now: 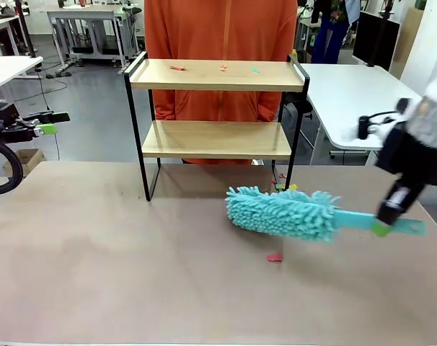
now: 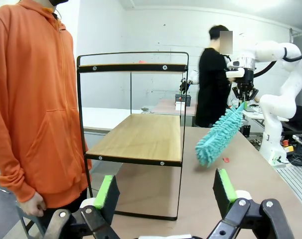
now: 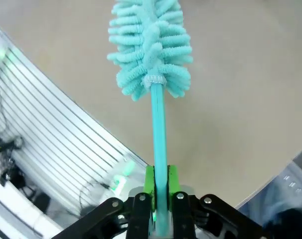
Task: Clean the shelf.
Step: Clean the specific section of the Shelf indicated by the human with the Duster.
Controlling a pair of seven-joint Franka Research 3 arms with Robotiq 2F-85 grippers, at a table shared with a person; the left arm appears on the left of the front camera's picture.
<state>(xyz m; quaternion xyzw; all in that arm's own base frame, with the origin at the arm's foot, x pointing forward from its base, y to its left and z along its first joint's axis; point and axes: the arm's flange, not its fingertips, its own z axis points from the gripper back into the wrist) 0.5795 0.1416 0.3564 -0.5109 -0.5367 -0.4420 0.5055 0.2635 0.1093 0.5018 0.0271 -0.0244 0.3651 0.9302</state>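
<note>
I find the two-tier light-wood, black-framed shelf (image 1: 217, 108) open along its front and railed at both ends. A person in an orange hoodie (image 1: 220, 29) blocks its far side. A fluffy teal duster (image 1: 283, 213) crosses the approach near its right leg; the brown table (image 1: 96, 274) leftward offers passage.

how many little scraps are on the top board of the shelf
3 on the shelf: a pink scrap toward the left end, a red scrap near the middle, a teal scrap right of it. Tinier bits may go unseen.

Light bright, even | shadows faint | right arm (image 1: 417, 153) motion-blurred, frame right | wrist-view edges bowed
</note>
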